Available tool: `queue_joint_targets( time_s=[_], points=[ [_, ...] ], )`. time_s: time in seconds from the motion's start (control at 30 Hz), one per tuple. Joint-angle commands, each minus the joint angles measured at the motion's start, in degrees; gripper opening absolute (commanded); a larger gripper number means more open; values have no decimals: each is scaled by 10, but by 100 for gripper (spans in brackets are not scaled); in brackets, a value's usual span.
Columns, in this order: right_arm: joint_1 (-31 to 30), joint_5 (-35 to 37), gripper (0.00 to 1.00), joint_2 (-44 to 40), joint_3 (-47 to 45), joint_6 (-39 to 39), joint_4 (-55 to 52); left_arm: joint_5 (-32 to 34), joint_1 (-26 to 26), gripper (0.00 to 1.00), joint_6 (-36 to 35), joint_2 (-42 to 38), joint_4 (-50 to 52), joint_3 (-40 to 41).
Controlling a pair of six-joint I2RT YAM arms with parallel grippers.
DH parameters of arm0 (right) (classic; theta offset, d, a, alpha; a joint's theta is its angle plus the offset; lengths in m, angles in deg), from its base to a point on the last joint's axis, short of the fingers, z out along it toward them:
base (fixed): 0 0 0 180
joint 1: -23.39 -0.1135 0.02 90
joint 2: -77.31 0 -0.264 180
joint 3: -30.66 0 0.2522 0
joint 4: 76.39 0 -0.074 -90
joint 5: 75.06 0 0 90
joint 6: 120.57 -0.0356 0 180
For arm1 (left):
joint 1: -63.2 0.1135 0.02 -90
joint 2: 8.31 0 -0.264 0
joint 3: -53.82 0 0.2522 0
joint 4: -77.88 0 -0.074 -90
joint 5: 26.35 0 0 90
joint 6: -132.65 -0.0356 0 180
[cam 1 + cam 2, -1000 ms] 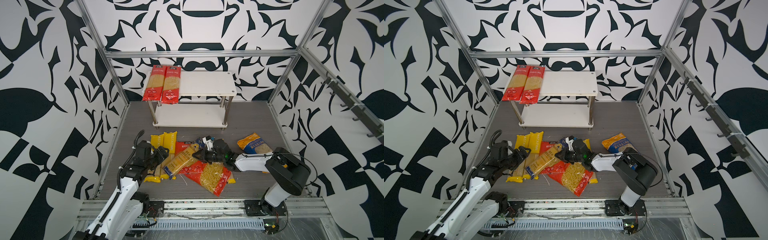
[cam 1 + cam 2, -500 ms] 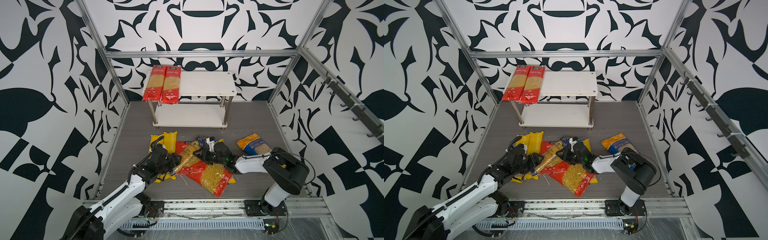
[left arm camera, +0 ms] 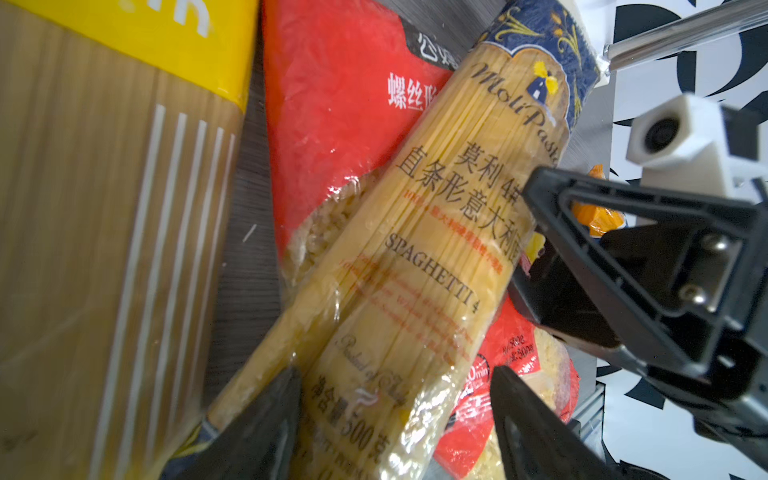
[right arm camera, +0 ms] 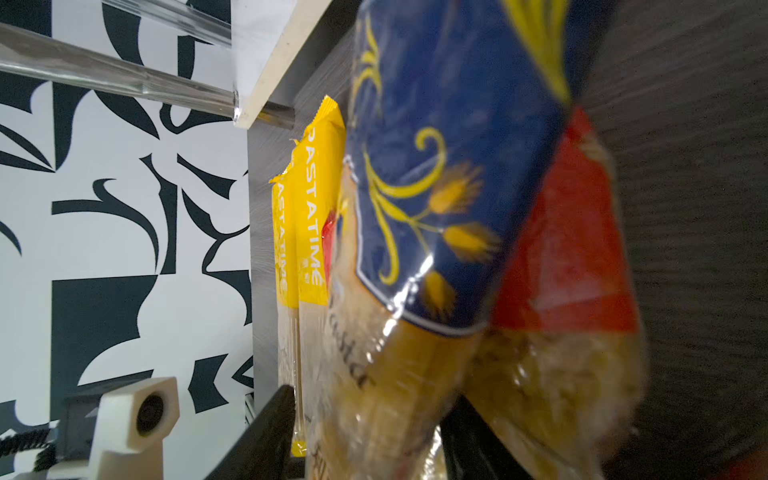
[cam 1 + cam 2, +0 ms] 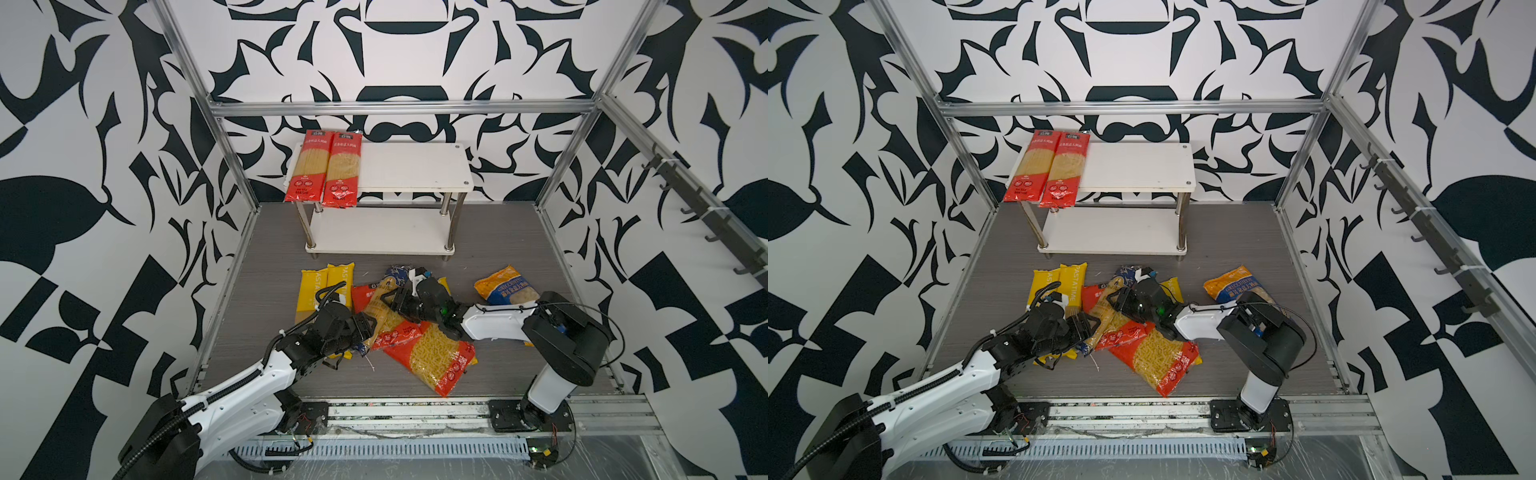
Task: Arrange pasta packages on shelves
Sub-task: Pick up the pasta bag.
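Note:
A dark-blue-ended spaghetti pack [image 5: 383, 305] [image 3: 436, 249] [image 4: 436, 187] lies slanted across a red fusilli bag [image 5: 363, 293] in the pile on the floor. My left gripper [image 5: 368, 328] [image 3: 395, 374] is open, with its fingers either side of the pack's near end. My right gripper [image 5: 392, 303] [image 4: 374, 399] is open too and straddles the pack near its far, blue end. Two yellow PASTATIME packs [image 5: 328, 286] lie to the left. The shelves [image 5: 415, 166] [image 5: 1138, 166] carry two red spaghetti packs [image 5: 324, 170] on the top board's left end.
Another red fusilli bag [image 5: 436, 357] lies toward the front, and a blue-orange bag [image 5: 505, 286] sits on the floor to the right. The shelves' lower board [image 5: 382, 232] is bare. Aluminium frame rails [image 5: 403, 109] and patterned walls close in the floor.
My left arm has swung right from the yellow packs to the spaghetti pack's near end. My right gripper has gone from shut to open and now straddles the pack.

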Motion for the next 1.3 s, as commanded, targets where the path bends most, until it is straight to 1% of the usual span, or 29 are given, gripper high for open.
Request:
queue_joint_targets(
  time_s=[0.0, 0.03, 0.07, 0.1, 0.17, 0.2, 0.27, 0.33, 0.43, 0.53, 0.57, 0.63, 0.67, 0.7, 0.73, 0.8, 0.83, 0.9, 1.0, 1.13, 1.17, 1.27],
  points=[
    [-11, 21, 56, 15, 36, 33, -57, -32, -8, 75, 13, 8, 4, 5],
    [-13, 22, 53, 22, 42, 40, -65, -32, -8, 75, 12, 7, 5, 4],
    [-15, 22, 47, 26, 45, 47, -69, -31, -8, 75, 12, 6, 5, 5],
    [-16, 21, 41, 28, 49, 53, -73, -32, -8, 75, 12, 3, 6, 5],
    [-20, 19, 25, 24, 52, 73, -74, -32, -8, 75, 9, -12, 26, -1],
    [-20, 16, 20, 19, 52, 82, -69, -27, -8, 75, 4, -24, 40, -5],
    [-19, -6, 13, 3, 46, 104, -43, -8, -7, 76, -13, -58, 80, -18],
    [-13, -34, 9, -12, 39, 124, -15, 13, -4, 77, -43, -94, 129, -44],
    [5, -108, 6, -32, 21, 132, 58, 20, 11, 80, -95, -136, 172, -80],
    [30, -190, 4, -54, -4, 120, 146, -16, 47, 83, -148, -158, 171, -107],
    [40, -218, 4, -63, -12, 116, 171, -42, 65, 84, -163, -160, 162, -116],
    [57, -264, 3, -84, -19, 120, 188, -107, 103, 84, -184, -153, 129, -127],
    [62, -284, 3, -97, -20, 130, 183, -146, 125, 84, -187, -144, 106, -130],
    [66, -300, 3, -110, -19, 141, 173, -187, 145, 88, -186, -132, 75, -132],
    [69, -318, 3, -125, -17, 156, 156, -231, 164, 89, -181, -116, 42, -136],
    [73, -343, 3, -153, -8, 180, 119, -283, 188, 89, -179, -79, 6, -150],
    [76, -356, 3, -168, -4, 188, 104, -304, 193, 90, -185, -60, -3, -158],
    [80, -379, 3, -192, 6, 197, 82, -327, 195, 90, -190, -34, -25, -172],
    [81, -405, 2, -214, 26, 207, 51, -366, 195, 89, -159, 0, -91, -182],
    [82, -445, 2, -221, 54, 200, 45, -395, 195, 86, -123, 33, -158, -191],
    [82, -454, 2, -222, 61, 198, 45, -401, 196, 81, -115, 40, -175, -192],
    [82, -469, 2, -221, 77, 193, 44, -414, 194, 74, -96, 56, -215, -193]
  ],
)
